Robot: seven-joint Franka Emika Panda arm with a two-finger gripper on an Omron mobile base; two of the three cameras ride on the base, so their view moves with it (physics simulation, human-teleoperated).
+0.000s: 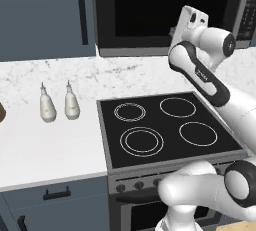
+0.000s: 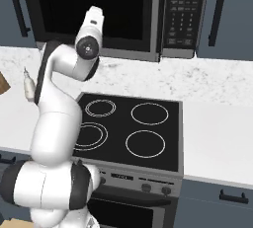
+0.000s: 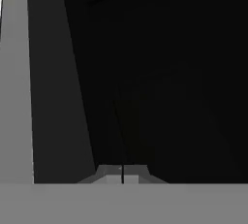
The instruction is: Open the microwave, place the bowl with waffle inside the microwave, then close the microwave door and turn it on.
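The black microwave hangs above the stove with its door closed and its keypad strip on the right. My arm is raised, and the white hand sits right at the door's lower edge. In the hand view the gripper is shut with nothing in it; its tips press together close to the dark door glass, with the grey frame at the left. A tan-brown sliver of a wooden block peeks in at the left edge of the counter.
A black stovetop with white rings lies below the microwave. Two white bottles stand on the marble counter to the left. Blue-grey cabinets with dark handles flank the microwave.
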